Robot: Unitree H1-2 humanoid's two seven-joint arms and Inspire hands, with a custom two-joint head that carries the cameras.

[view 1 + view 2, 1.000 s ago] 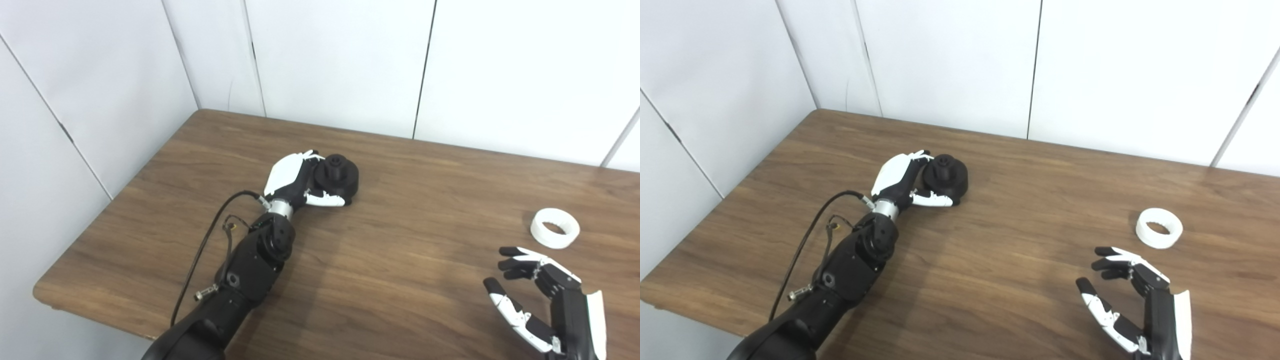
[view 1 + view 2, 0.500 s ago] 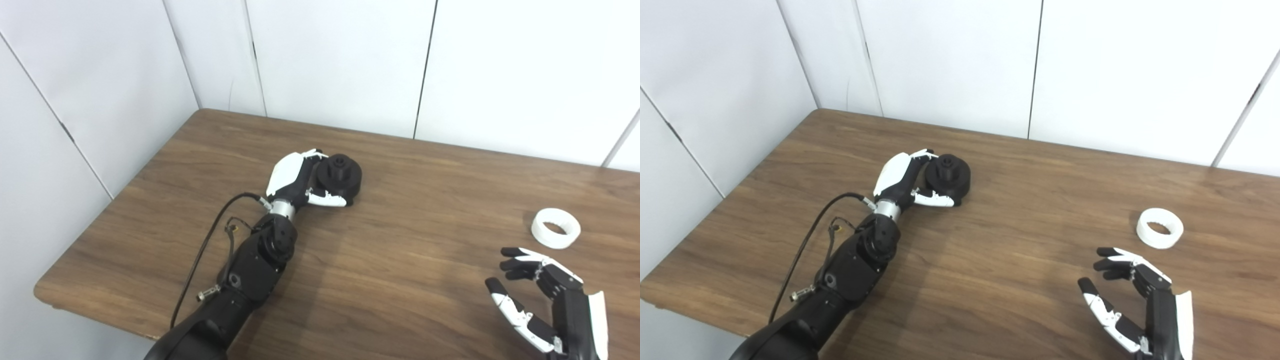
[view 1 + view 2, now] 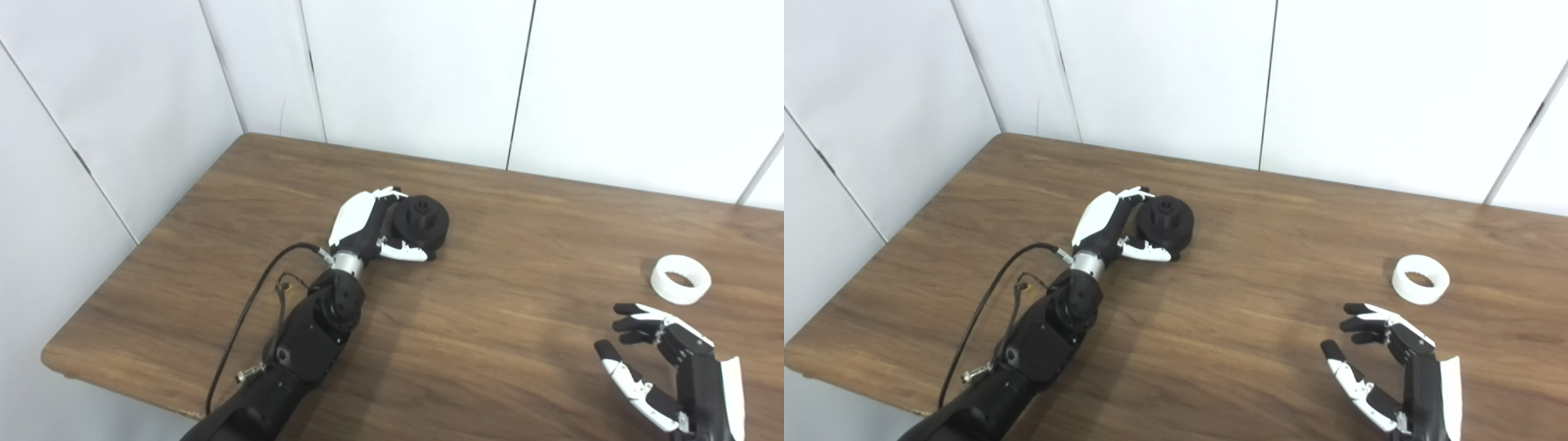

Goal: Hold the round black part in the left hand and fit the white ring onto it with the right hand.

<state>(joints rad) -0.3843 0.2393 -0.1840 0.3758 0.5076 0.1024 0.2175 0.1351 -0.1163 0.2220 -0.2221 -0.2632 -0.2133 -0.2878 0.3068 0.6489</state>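
One black part (image 3: 422,219) in left hand (image 3: 367,225); one white ring (image 3: 680,279); right hand (image 3: 664,367) empty

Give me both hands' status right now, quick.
Left hand: shut on the round black plastic part, which looks tilted at the wooden table.
Right hand: open, holding nothing, near the white plastic ring.

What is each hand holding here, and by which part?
The left hand grips the round black part by its left rim, thumb on its near side. The right hand is open, empty, short of the white ring.
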